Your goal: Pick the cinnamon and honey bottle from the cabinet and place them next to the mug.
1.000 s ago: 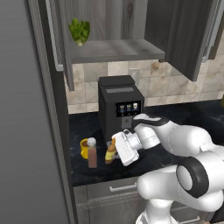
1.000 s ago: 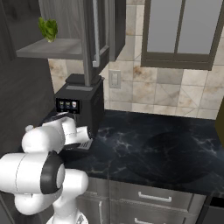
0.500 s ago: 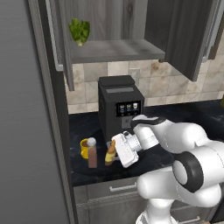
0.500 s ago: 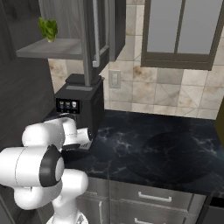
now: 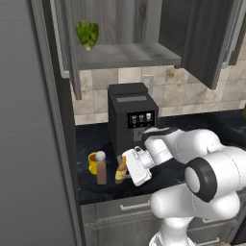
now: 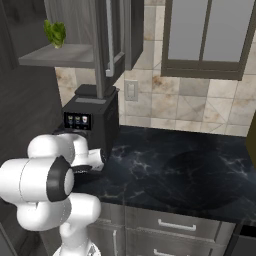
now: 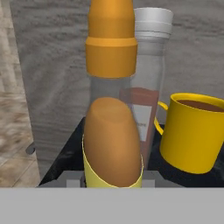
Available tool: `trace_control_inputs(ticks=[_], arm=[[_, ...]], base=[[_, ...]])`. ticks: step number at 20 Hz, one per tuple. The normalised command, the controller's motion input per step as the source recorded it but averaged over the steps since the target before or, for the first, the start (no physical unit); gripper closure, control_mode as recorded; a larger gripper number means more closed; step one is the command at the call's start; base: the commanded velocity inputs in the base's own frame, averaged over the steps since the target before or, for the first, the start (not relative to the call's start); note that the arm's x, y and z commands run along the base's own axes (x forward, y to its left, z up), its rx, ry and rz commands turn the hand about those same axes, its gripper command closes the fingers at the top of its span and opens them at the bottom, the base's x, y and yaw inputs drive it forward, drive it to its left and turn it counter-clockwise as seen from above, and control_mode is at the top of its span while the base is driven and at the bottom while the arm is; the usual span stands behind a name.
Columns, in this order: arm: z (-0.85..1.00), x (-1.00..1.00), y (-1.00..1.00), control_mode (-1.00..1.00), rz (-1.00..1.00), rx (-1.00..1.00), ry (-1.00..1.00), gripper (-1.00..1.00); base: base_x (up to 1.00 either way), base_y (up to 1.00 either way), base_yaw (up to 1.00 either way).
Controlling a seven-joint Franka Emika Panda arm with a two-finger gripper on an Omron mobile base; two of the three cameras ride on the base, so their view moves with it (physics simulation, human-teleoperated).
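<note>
1. You have a black marbled counter [image 5: 96, 185] carrying the goods.
2. On it: yellow mug [image 5: 93, 163], cinnamon [image 5: 101, 167] just beside it, honey bottle [image 5: 121, 169] next along, all near the front edge.
3. Black coffee machine [image 5: 129, 115] stands behind them on the same counter.
4. Cabinet [image 5: 129, 55] shelf above carries one leafy green item [image 5: 88, 34].

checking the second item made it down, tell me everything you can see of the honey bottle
The honey bottle is amber-orange with a narrow clear neck, an orange cap and a yellow band low on its body. It stands tilted on the black counter beside the cinnamon, near the mug. The gripper is shut on it.
</note>
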Motion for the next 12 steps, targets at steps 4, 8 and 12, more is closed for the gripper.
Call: trace_control_inputs(ticks=[4, 8, 12], arm=[[-0.04, 0.0, 0.0, -1.0, 0.0, 0.0, 0.0, 1.0], [0.0, 0.0, 0.0, -1.0, 0.0, 0.0, 0.0, 1.0], [0.0, 0.0, 0.0, -1.0, 0.0, 0.0, 0.0, 1.0]], base=[[0.0, 0.0, 0.0], [0.0, 0.0, 0.0], [0.0, 0.0, 0.0]])
